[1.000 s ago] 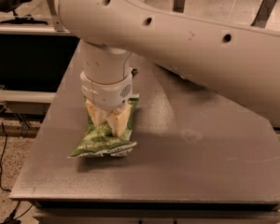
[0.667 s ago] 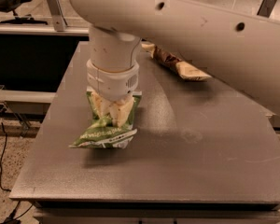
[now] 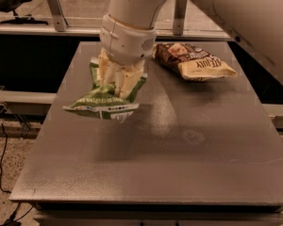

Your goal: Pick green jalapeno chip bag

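The green jalapeno chip bag [image 3: 103, 103] hangs in the air above the left part of the grey table [image 3: 188, 164], crumpled at its top and flaring out at its lower end. My gripper [image 3: 117, 80] comes down from above and is shut on the bag's upper part, its cream fingers [image 3: 127, 84] pressed into the green foil. The bag's lower edge is clear of the table surface. The white arm fills the top of the view.
A brown and yellow chip bag [image 3: 193, 61] lies flat at the back right of the table. A metal rail with upright posts [image 3: 52, 4] runs behind the table. The floor with cables [image 3: 4, 164] lies to the left.
The gripper has risen with the green bag in it; the bag has left the table surface and now hangs in the air. The arm has moved up, uncovering the brown bag.
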